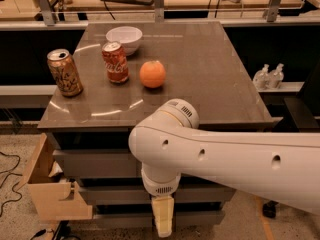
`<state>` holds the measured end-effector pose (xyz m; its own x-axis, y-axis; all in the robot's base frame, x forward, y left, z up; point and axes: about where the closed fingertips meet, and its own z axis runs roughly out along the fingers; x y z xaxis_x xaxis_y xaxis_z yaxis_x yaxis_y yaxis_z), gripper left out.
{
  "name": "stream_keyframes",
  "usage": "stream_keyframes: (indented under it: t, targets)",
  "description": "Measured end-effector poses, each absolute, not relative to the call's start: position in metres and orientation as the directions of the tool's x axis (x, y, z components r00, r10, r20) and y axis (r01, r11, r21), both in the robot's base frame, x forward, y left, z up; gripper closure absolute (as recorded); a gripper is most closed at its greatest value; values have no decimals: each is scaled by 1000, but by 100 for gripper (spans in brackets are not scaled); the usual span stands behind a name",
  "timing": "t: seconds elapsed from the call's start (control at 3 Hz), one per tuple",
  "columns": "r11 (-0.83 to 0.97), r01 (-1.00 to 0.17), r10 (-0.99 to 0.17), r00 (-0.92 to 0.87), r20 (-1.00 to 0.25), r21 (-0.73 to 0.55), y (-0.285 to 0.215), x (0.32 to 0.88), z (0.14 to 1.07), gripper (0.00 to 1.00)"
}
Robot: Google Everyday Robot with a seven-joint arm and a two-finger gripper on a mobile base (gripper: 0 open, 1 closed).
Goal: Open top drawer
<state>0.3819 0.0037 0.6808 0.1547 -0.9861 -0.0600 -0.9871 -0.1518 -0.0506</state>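
The top drawer (95, 163) is the tallest grey front, just under the tabletop's front edge. It looks shut, about flush with the two narrower grey drawers (115, 194) below it. Its handle is hidden behind my arm. My white arm (220, 156) reaches in from the right and crosses in front of the drawers. My gripper (163, 219) hangs from the wrist, pointing down, in front of the lower drawers at about their middle.
On the tabletop (210, 74) stand a tan can (65, 72), a red cola can (115, 62), an orange (152, 74) and a white bowl (124, 37). A tan wooden box (50, 194) sticks out at the cabinet's left. Two small bottles (268, 76) stand on a shelf at right.
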Motion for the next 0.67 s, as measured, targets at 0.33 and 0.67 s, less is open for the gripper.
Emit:
stream_keyframes:
  t: [0.33,0.67]
  targets:
    - [-146,-988,-983,149,-106,-39,6,389,672,0]
    - [-134,-990,-981,138,-135,-39,0,398,670,0]
